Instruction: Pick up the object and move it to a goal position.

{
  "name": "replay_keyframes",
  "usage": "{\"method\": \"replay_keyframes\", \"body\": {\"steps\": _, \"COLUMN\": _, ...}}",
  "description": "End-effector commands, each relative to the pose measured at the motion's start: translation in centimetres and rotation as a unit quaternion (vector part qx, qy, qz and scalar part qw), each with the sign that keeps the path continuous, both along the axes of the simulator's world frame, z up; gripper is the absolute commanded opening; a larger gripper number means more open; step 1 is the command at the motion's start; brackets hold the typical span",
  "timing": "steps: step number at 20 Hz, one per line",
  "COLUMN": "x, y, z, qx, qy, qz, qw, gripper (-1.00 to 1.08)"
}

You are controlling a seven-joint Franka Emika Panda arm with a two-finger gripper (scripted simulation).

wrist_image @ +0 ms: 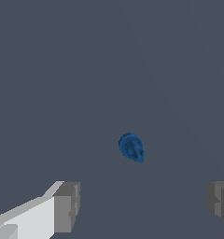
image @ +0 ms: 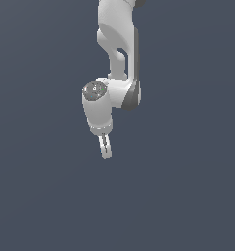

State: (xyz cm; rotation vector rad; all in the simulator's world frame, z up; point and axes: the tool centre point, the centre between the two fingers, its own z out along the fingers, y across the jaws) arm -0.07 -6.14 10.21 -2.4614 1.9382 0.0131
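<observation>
The object is a tiny dark blue teardrop-shaped lump on the plain grey floor, seen only in the wrist view. My gripper is open, with its grey pads set wide apart. The object lies ahead of the fingertips, roughly in line with the gap between them, and touches neither finger. In the exterior view the white arm hangs down from the top, and the gripper points downward with its fingers seen nearly edge on. The object does not show in the exterior view.
A uniform dark grey surface fills both views. No other objects, containers or edges show.
</observation>
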Motion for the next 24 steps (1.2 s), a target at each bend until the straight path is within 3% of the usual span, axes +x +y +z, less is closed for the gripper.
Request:
{"method": "replay_keyframes", "body": {"steps": 1, "x": 0.0, "y": -0.4, "z": -0.3, "qx": -0.002, "qy": 0.000, "qz": -0.030, "qw": 0.9996, "gripper": 1.00}}
{"method": "replay_keyframes", "body": {"steps": 10, "x": -0.1, "y": -1.1, "z": -0.9, "qx": -0.006, "qy": 0.000, "qz": -0.090, "qw": 0.9960, "gripper": 1.00}}
{"method": "replay_keyframes", "body": {"steps": 18, "x": -0.2, "y": -1.2, "z": -1.3, "qx": -0.006, "qy": 0.000, "qz": -0.093, "qw": 0.9956, "gripper": 1.00}}
{"method": "replay_keyframes", "body": {"steps": 24, "x": -0.3, "y": -1.2, "z": -3.9, "qx": -0.006, "qy": 0.000, "qz": -0.095, "qw": 0.9955, "gripper": 1.00}}
